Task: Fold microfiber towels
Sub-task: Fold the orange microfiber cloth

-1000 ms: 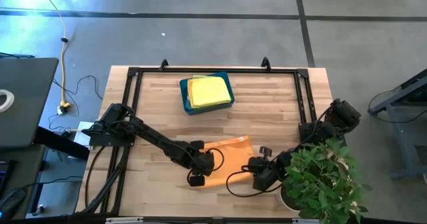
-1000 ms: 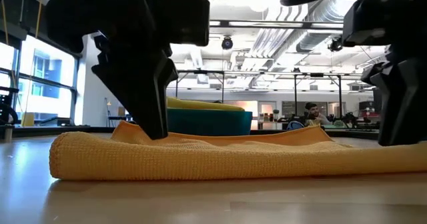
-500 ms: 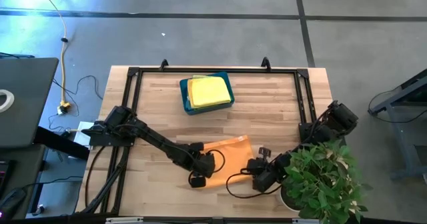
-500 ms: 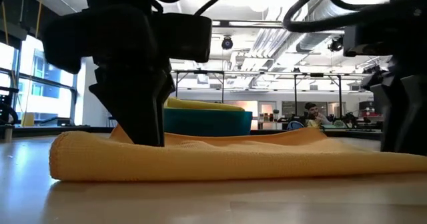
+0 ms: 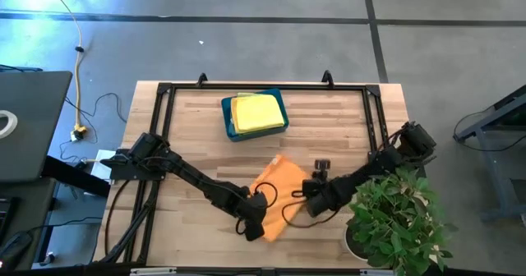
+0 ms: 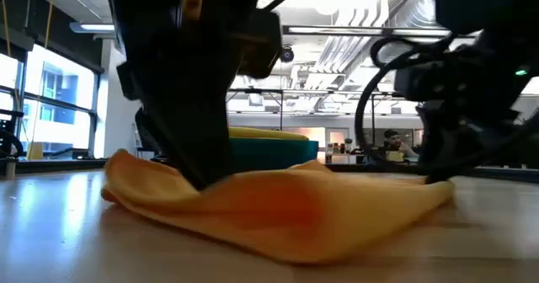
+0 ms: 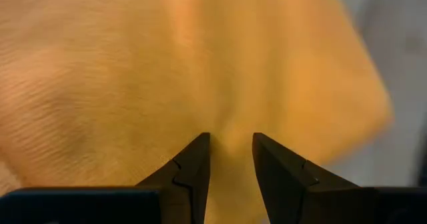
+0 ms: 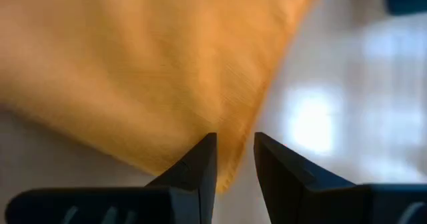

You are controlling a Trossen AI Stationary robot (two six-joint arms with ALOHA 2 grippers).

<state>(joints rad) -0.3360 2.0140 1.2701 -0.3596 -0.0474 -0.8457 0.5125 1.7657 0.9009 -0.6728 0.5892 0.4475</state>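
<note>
An orange microfiber towel (image 5: 278,192) lies folded and cornerwise on the wooden table, near its front edge; it also shows in the low view (image 6: 286,209). My left gripper (image 5: 256,218) is part open on the towel's near-left edge. My right gripper (image 5: 311,200) is part open at its right-hand corner. Yellow towels (image 5: 255,112) rest in a teal bin (image 5: 281,126) at the far middle of the table. My left gripper presses on the orange cloth (image 7: 230,132) with its two fingers apart, coming steeply from above. The towel stays low, its underside on the table (image 6: 278,245). One layer or several, I cannot tell. My right gripper presses on the towel's edge near a corner (image 8: 230,159) with its two fingers apart, slanting down from the table's right side. That end is raised a little (image 6: 429,197); the towel's middle lies on the wood.
A leafy potted plant (image 5: 399,223) stands at the near right corner, close behind my right arm. A black frame rail (image 5: 263,87) runs around the table's far part. Bare wood shows left of the towel (image 5: 189,218).
Both grippers have rolled and swung the towel about on the table: it lay lengthwise from left to right and now lies cornerwise. My right gripper has moved toward the far edge, my left toward the near edge. Both have stayed part open.
</note>
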